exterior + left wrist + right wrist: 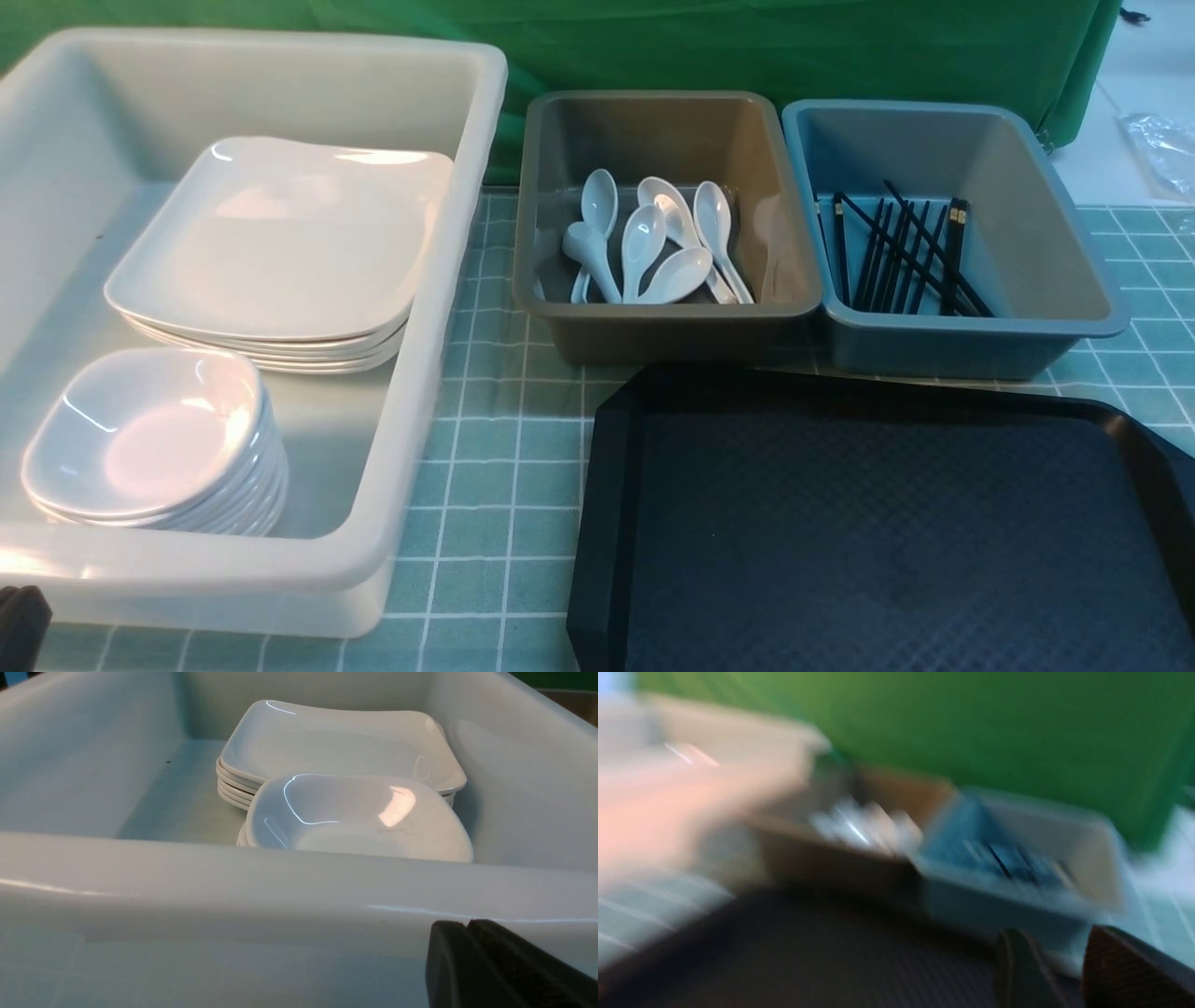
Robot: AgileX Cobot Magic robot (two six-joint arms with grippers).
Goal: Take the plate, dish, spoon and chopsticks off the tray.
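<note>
We see the tray (887, 532) bare; plates (280, 243), spoons (653, 243), chopsticks (901, 247) sit in tubs; glossy ware looks slippery, so we'd grip rims; left gripper (467, 933) pressed together, right gripper (1057, 970) parted, empty.

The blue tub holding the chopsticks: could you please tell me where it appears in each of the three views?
Front view: the blue tub stands at the upper right, behind the tray.
Left wrist view: not in it; only the white tub with its plates and dishes shows.
Right wrist view: blurred, right of centre.
Shared landmark: the grey-brown tub of spoons beside it, also in the right wrist view.
</note>
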